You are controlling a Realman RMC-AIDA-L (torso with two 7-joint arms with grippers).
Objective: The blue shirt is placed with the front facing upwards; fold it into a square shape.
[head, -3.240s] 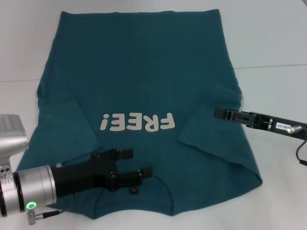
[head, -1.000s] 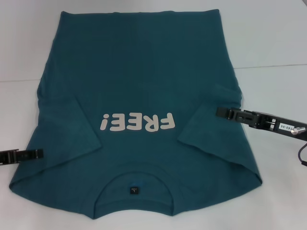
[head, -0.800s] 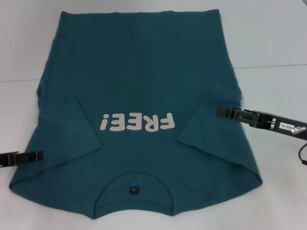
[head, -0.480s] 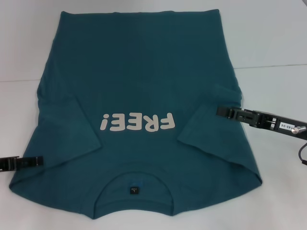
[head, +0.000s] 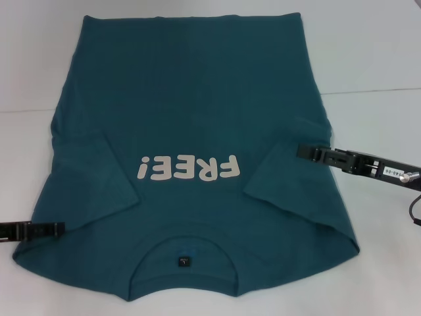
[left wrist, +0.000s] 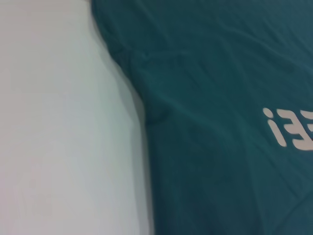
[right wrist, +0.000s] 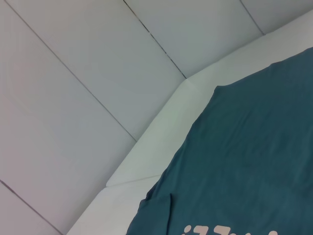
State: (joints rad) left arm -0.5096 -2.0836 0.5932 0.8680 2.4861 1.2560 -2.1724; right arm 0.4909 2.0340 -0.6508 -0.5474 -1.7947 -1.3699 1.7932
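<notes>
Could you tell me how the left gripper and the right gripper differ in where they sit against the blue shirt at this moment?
The left gripper is at the blue shirt's edge close to the collar end, while the right gripper sits farther up, by the sleeve. The left gripper lies nearly level in the head view; the right gripper slants slightly. Less of the left arm shows than of the right. Both reach in from the sides, low over the cloth.

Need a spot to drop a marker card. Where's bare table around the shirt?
Bare table lies beyond the blue shirt on the robot's right, and a similar strip on its left beside the far hem. Nearer the robot both sides are crowded: the left gripper sits at the left sleeve edge, the right gripper over the right sleeve.
</notes>
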